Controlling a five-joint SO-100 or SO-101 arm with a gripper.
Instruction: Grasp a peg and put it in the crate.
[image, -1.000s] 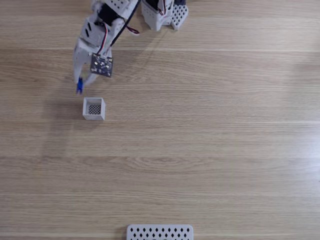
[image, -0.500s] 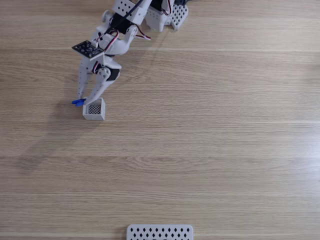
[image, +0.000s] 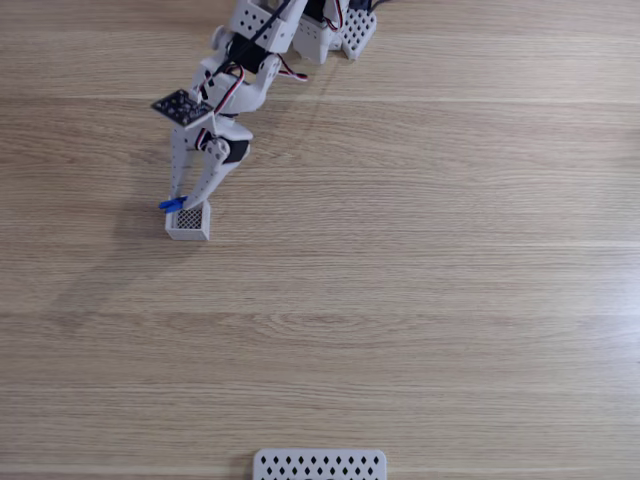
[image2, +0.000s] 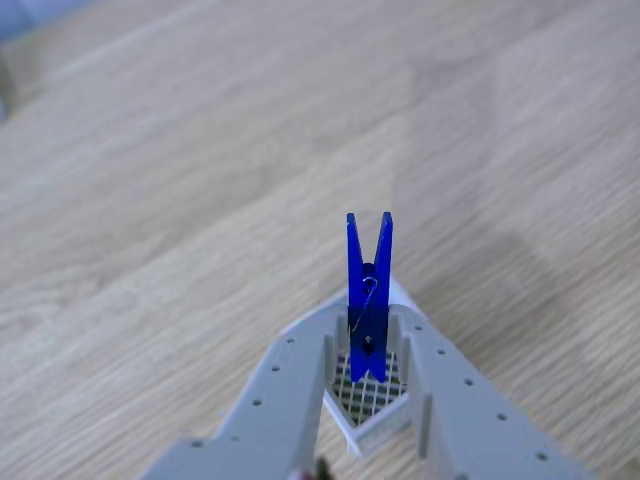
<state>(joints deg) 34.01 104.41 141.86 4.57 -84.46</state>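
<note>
The jaws of the gripper (image2: 368, 345) are clenched on the blue peg (image2: 368, 290), nearly together. The peg sits directly above the crate (image: 188, 220), at its upper-left rim in the fixed view.

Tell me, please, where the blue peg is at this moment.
In the fixed view, the peg is at the upper left, held in the claw over the left rim of the crate. In the other view, it stands above the mesh bottom.

The blue peg (image2: 368, 300) is a small clothespin held roughly level. It hangs above the white, mesh-bottomed crate (image: 188, 221), at its upper-left corner in the fixed view.
</note>
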